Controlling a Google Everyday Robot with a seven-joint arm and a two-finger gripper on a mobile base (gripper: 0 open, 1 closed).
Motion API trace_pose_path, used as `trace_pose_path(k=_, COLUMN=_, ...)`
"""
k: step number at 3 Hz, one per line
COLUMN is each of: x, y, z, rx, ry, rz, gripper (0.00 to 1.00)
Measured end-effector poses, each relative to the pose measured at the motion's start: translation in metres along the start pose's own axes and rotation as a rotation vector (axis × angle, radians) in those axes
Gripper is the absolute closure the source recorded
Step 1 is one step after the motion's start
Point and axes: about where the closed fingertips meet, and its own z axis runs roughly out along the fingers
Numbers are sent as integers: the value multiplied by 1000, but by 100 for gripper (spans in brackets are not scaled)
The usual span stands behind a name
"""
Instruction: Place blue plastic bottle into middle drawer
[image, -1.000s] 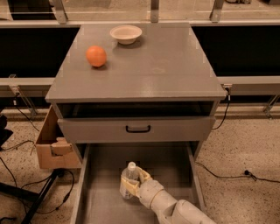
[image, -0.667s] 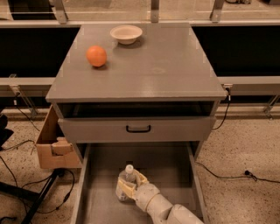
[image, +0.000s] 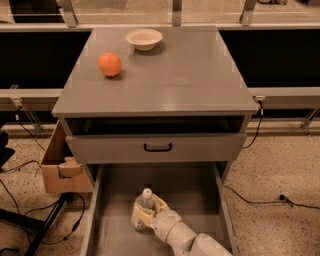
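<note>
The blue plastic bottle, clear with a white cap, stands upright inside the open middle drawer, on its grey floor near the middle. My gripper reaches in from the bottom right on a white arm, and its cream fingers wrap around the bottle's body. The bottle's middle is partly hidden by the fingers.
An orange and a white bowl sit on the cabinet top. A closed drawer front with a black handle is above the open drawer. A cardboard box stands on the floor to the left, with cables around it.
The gripper and bottle have shifted slightly left and toward the front of the drawer, staying upright on its floor.
</note>
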Motion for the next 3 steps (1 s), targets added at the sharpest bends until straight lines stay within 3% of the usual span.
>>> trace_pose_path(k=3, x=-1, y=2, z=2, rx=-4, ry=-1, rz=0, gripper=12)
